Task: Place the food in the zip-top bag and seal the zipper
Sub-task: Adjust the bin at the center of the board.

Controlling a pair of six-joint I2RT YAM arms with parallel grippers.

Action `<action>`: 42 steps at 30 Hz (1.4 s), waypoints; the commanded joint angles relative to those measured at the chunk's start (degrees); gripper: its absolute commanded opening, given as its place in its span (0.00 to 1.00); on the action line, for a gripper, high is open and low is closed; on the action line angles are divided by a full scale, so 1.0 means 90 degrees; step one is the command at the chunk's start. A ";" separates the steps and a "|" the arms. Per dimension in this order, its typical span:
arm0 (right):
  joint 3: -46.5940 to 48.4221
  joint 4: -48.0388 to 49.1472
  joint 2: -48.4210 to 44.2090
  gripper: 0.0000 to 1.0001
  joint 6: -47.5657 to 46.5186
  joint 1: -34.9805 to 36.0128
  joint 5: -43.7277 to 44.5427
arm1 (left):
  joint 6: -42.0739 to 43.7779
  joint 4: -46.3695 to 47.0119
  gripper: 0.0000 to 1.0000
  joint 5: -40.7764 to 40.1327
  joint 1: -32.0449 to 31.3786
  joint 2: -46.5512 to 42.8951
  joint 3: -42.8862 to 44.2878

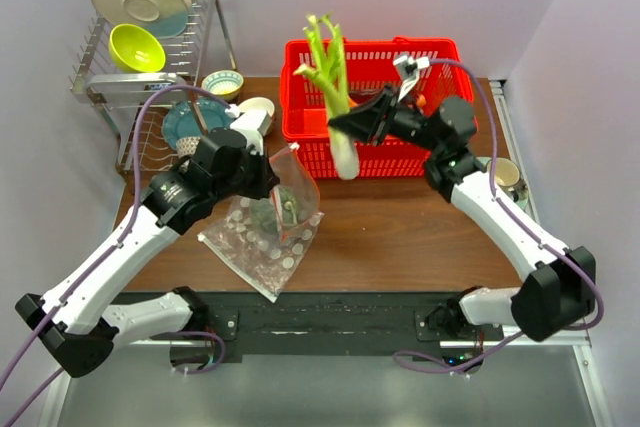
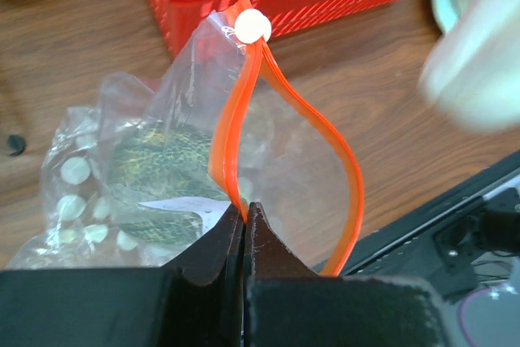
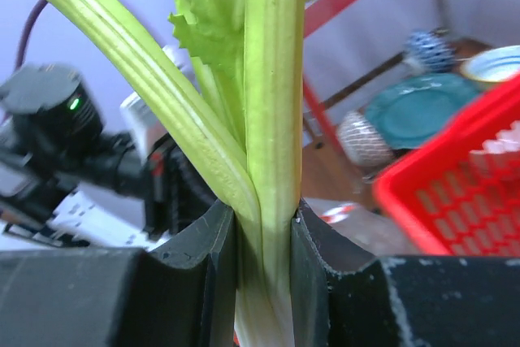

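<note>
Two white arms with black joints
White shells cover left arm (image 1: 105, 257) and right arm (image 1: 500, 217); left gripper (image 2: 245, 210) and right gripper (image 3: 264, 210) are black; purple cables (image 1: 420, 368) run alongside.

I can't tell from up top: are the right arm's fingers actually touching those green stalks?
Touching. The right wrist view shows both fingers pressed flat against the green stalks, one on each side.

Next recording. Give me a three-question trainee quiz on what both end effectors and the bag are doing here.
1. True or false: the left end effector is open and empty.
2. The right end effector holds: A) green stalks B) a yellow bowl C) the red basket.
3. Is the zipper of the zip-top bag sealed or gaping?
Key: 1 false, it pinches the zipper. 2 A. 3 gaping.
</note>
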 commanded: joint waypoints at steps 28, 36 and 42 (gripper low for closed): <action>0.0981 -0.2249 -0.0502 0.00 -0.2770 0.1272 0.2790 | -0.0657 0.0779 0.00 0.0705 0.0034 0.0357 0.0382; 0.3287 -0.5026 0.0972 0.00 -0.4785 0.1253 0.5690 | -0.0559 0.0700 0.00 0.0538 0.0044 0.0367 0.0392; 0.4555 -0.5990 0.1918 0.02 -0.5381 0.1175 0.6434 | -0.0393 0.0525 0.00 0.0324 0.0044 0.0445 0.0538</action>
